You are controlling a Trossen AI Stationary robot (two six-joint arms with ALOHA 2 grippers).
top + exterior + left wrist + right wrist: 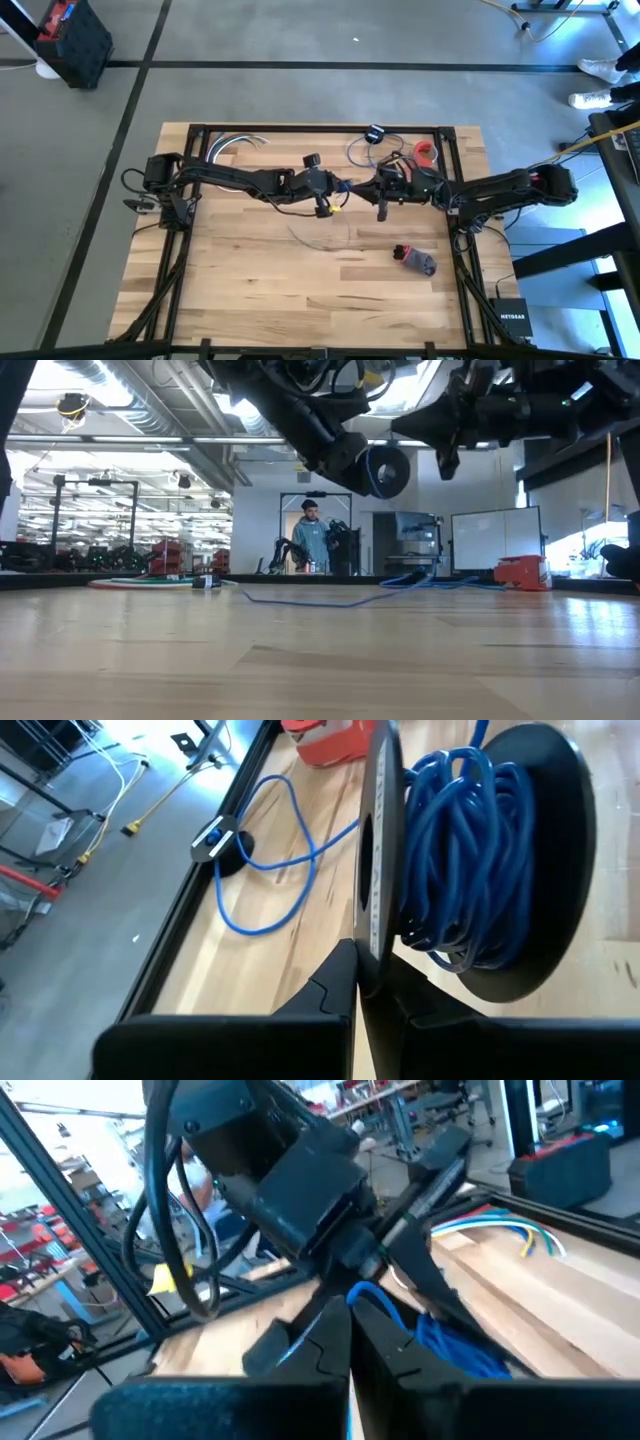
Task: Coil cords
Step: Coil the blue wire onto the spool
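Observation:
A black spool [480,850] wound with blue cord hangs above the table's middle between both grippers; it also shows in the low view [385,468]. The cord's loose end [270,870] lies in loops on the far part of the table and ends at a second, small black spool [375,133]. My left gripper [338,197] is shut on the spool. My right gripper [382,192] faces it from the right, shut on the blue cord [368,1292] next to the spool. My left gripper pinches the rim of the spool's near flange [378,910] between its two fingers, the thin disc standing edge-on between them. The fingers slant down from the table's left. The spool is lifted clear of the table. My right gripper pinches a strand of the blue cord [372,1294] at its fingertips, just beside the spool's windings [450,1345]. The fingers come about level from the table's right. The strand is lifted clear of the table.
A red object [427,152] sits at the far right. A dark object with red [414,258] lies at the near right. A thin grey cord [320,240] curves near the middle. Loose cables [235,142] lie at the far left. A person [312,540] stands beyond the table.

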